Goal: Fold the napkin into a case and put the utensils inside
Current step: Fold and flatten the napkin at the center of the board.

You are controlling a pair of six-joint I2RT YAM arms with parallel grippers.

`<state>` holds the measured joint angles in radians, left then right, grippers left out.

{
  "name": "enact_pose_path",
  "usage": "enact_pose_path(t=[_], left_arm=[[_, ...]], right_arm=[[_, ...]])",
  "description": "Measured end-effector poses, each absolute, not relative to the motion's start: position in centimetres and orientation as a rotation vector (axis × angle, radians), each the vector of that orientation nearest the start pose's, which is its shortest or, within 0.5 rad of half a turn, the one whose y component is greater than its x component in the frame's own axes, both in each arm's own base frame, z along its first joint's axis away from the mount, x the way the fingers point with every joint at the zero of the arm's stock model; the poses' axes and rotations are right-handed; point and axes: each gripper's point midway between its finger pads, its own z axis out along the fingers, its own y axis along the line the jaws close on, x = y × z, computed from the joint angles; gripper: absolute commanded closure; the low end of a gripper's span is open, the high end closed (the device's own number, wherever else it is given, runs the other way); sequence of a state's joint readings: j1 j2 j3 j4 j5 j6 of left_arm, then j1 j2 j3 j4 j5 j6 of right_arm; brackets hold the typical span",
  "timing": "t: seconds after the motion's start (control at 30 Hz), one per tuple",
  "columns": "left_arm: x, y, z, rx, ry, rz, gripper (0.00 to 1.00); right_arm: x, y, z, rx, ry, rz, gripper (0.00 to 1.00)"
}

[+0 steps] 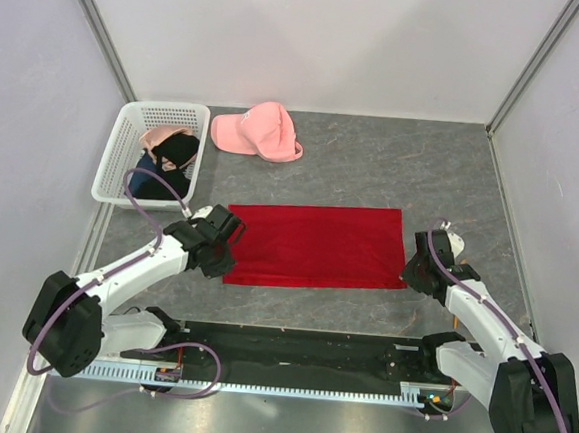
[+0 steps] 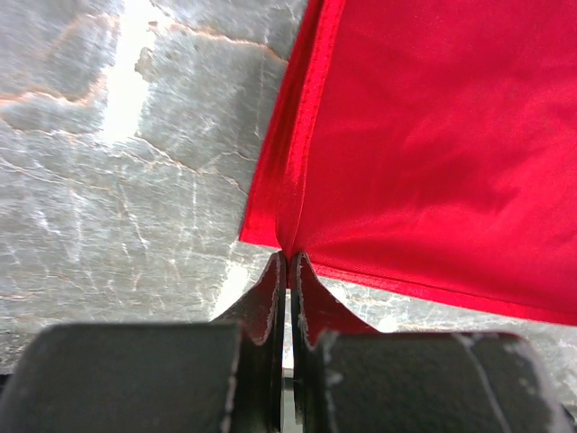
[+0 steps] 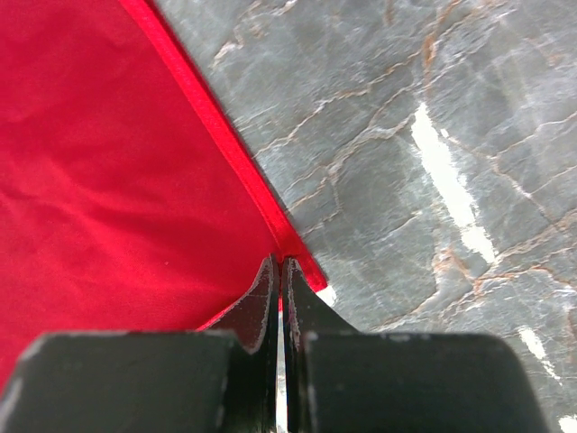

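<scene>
Now the red napkin (image 1: 314, 245) lies flat on the grey table (image 1: 453, 179), between the arms. The left gripper (image 2: 287, 257) is clenched on its near left corner, and the right gripper (image 3: 278, 263) pinches its near right corner.

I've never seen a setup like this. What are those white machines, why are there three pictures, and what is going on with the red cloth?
The white machines are two robot arms fixed at the near edge of a grey table. One picture looks down from above; the other two come from small cameras on each arm's wrist, so you see the fingers close up. A red napkin lies flat on the table. The left hand is shut on its near left corner, and the right hand is shut on its near right corner. Farther back lie a pink cap and a white basket holding clothes.
</scene>
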<state>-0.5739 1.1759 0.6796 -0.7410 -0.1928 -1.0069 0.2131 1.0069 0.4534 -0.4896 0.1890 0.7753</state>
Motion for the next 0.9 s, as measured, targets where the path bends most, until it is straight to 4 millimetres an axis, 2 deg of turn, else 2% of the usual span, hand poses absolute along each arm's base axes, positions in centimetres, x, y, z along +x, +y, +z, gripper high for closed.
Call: enact_pose_path(t=[0.37,0.43,0.5,0.57,0.6,0.63,0.67,0.7,0.77,0.83,0.9], left_arm=[[18.8,-11.2,3.5,-0.680,2.698,-0.027,0.98],[18.7,-11.0,3.3,-0.687,2.698,-0.013,0.96],[18.5,-10.9,3.1,-0.693,2.701,-0.006,0.76],[18.4,-10.7,3.0,-0.701,2.701,0.001,0.57],[18.3,-10.7,3.1,-0.701,2.700,0.002,0.53],[18.2,-10.6,3.3,-0.705,2.696,-0.002,0.49],[18.2,-10.6,3.6,-0.709,2.688,-0.014,0.47],[18.1,-10.5,4.0,-0.709,2.679,-0.026,0.40],[18.1,-10.5,5.2,-0.707,2.652,-0.066,0.38],[18.5,-10.8,7.2,-0.701,2.606,-0.130,0.41],[19.3,-11.3,9.1,-0.692,2.552,-0.202,0.51]], right_arm=[[21.5,5.1,2.9,0.746,2.494,0.172,0.98],[21.5,5.2,2.7,0.747,2.502,0.173,0.86],[21.5,5.3,2.5,0.746,2.510,0.179,0.73],[21.4,5.3,2.5,0.733,2.516,0.178,0.65],[21.4,5.3,2.6,0.730,2.513,0.177,0.53],[21.4,5.3,2.7,0.720,2.513,0.177,0.46],[21.3,5.2,2.8,0.711,2.509,0.179,0.44],[21.3,5.2,3.1,0.702,2.504,0.181,0.35],[21.3,5.2,4.3,0.683,2.483,0.192,0.30],[21.9,5.2,5.8,0.662,2.445,0.210,0.31],[23.1,5.5,7.6,0.638,2.390,0.240,0.33]])
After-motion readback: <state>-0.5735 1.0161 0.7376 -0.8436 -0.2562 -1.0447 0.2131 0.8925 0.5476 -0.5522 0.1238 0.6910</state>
